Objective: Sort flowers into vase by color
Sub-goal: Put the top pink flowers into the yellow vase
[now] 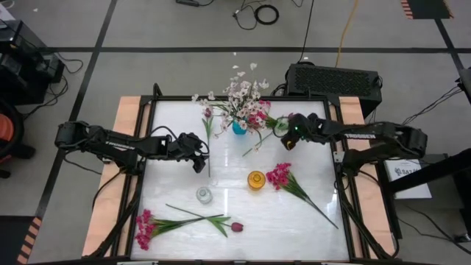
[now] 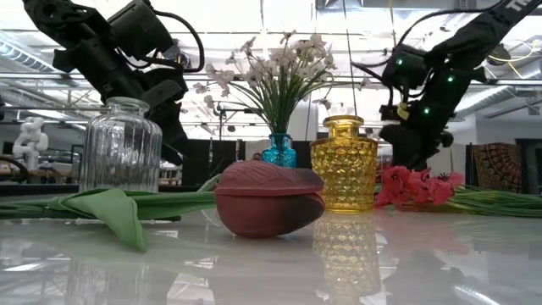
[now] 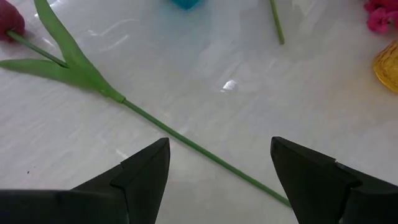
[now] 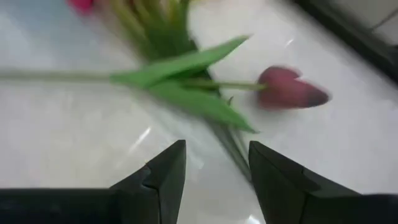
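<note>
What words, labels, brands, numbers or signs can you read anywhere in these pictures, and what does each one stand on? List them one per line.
None can be read with certainty.
White sheet under the right arm, high view: dark print, starting perhaps "SAT", too small to read.
Clear vase, yellow vase, blue vase: no labels.
Black box behind the table: no legible marking.

Blue vase [image 1: 239,128] w/ white flowers [image 1: 239,92]; amber vase [image 1: 255,180] (faceted), maroon tulip [image 1: 236,227].
</note>
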Robot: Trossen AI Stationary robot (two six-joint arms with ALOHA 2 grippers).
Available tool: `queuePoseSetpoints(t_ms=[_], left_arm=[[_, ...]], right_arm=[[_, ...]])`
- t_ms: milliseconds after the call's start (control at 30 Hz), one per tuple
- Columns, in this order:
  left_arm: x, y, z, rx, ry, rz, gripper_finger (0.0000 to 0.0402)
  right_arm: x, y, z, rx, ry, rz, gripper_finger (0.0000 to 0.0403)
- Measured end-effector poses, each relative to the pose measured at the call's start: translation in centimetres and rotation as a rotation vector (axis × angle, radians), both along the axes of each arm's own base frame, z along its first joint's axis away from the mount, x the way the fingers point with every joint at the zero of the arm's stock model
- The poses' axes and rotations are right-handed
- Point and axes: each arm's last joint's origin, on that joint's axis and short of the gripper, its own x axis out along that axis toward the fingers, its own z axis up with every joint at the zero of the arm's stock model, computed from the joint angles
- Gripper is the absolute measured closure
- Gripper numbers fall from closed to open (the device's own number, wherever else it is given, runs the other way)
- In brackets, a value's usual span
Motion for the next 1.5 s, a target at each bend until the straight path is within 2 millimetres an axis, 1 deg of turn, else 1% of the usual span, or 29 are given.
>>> queuePoseSetpoints(t_ms=[67,167,367,567,833,933,1000,1100,1167,1333,1433,1500], left_arm=[[0.0,0.0,0.0,0.0,-0.001,0.0,0.0116],[0.0,0.0,0.0,0.001,-0.005,0.0,0.0116],[0.2,0.0,0.2,0.007,-0.029,-0.006,0.0116],[0.2,0.0,0.2,0.008,-0.026,-0.007,0.0116],[0.2,0.0,0.2,0.008,-0.026,-0.006,0.0116],[0.2,0.0,0.2,0.008,-0.025,-0.006,0.0116],[0.2,0.0,0.2,0.008,-0.025,-0.007,0.0116],[0.2,0.0,0.2,0.008,-0.025,-0.006,0.0116],[0.2,0.0,0.2,0.016,-0.022,-0.015,0.0116],[0.2,0.0,0.2,0.02,-0.019,-0.019,0.0116],[0.2,0.0,0.2,0.021,-0.018,-0.02,0.0116],[0.2,0.0,0.2,0.024,-0.017,-0.024,0.0116]], right_arm=[[-0.3,-0.6,-0.6,0.05,0.035,0.022,0.0236],[-0.7,-1.6,-1.3,0.064,0.074,-0.008,0.0236],[-1.2,-3.2,-1.8,0.07,0.085,-0.017,0.0236],[-1.8,-3.9,-2.1,0.102,0.111,0.032,0.0236],[-1.5,-4.2,-3.6,0.149,0.158,0.047,0.0239],[-1.4,-4.2,-3.7,0.157,0.162,0.05,0.0264],[-1.5,-4.2,-3.7,0.162,0.155,0.044,0.0298],[-1.6,-4.0,-3.4,0.166,0.142,0.044,0.0363],[-1.7,-4.0,-3.3,0.163,0.14,0.042,0.0391],[-1.9,-3.5,-3.0,0.191,0.122,-0.011,0.0397],[-2.1,-2.5,-2.5,0.246,0.096,-0.046,0.04],[-2.1,-1.6,-1.8,0.259,0.071,-0.055,0.0401]])
